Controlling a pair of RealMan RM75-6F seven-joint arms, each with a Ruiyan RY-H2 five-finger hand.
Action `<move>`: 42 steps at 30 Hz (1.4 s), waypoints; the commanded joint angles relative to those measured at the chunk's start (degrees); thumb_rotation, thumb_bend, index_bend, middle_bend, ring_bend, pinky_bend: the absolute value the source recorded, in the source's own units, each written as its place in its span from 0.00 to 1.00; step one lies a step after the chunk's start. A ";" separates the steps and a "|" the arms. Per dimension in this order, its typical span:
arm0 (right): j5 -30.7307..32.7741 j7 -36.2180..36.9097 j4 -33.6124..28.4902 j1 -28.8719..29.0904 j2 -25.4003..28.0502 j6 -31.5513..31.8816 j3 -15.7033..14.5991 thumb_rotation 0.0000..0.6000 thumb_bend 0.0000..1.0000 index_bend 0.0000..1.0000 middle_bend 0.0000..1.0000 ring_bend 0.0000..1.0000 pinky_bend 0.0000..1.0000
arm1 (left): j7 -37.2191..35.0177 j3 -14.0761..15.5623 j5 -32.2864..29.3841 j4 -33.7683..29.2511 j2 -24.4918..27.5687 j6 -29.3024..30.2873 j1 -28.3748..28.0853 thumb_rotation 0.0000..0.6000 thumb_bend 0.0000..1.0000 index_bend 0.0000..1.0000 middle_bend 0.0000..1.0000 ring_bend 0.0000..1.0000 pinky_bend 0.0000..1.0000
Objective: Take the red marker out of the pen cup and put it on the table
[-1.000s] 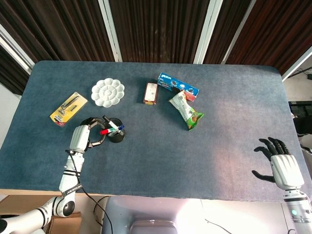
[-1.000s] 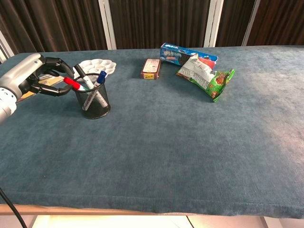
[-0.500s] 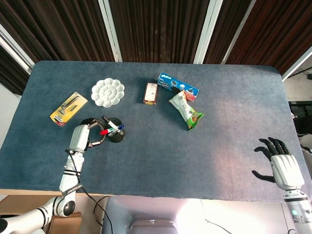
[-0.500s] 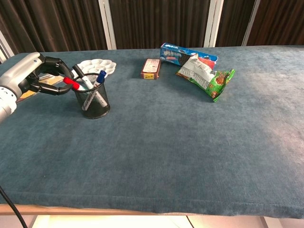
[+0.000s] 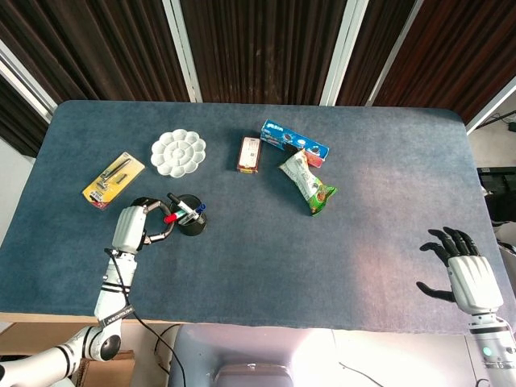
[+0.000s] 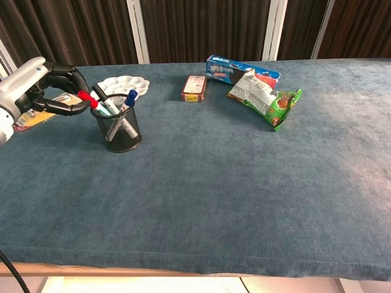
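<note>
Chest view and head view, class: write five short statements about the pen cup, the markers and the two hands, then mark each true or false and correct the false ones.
1. The left hand pinches the red marker. True.
2. The red marker lies flat on the table. False: its lower end is in the pen cup, tilted toward the left hand.
3. The right hand holds a blue marker. False: it holds nothing, fingers apart, over the table's near right edge; the blue marker stands in the cup.
4. The pen cup stands upright. True.
5. The white paint palette sits right of the snack bag. False: it sits to the left.
</note>
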 commanded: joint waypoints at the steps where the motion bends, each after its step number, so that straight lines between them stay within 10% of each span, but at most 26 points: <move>1: 0.01 0.03 0.01 0.02 0.01 -0.02 0.01 1.00 0.15 0.48 0.29 0.14 0.23 | 1.08 0.68 1.47 -2.50 1.88 1.85 0.82 1.00 0.34 0.70 0.62 0.45 0.32; 23: 0.11 -0.22 -0.11 0.11 -0.01 -0.17 0.06 1.00 0.15 0.48 0.29 0.14 0.23 | 5.28 3.10 16.75 -17.84 8.24 14.12 1.54 1.00 0.34 0.71 0.70 0.51 0.32; 42: 0.22 0.10 0.09 -0.04 -0.02 0.00 0.08 1.00 0.15 0.48 0.29 0.14 0.23 | 5.90 1.61 14.55 21.09 -18.41 3.17 -13.39 1.00 0.33 0.66 0.66 0.41 0.25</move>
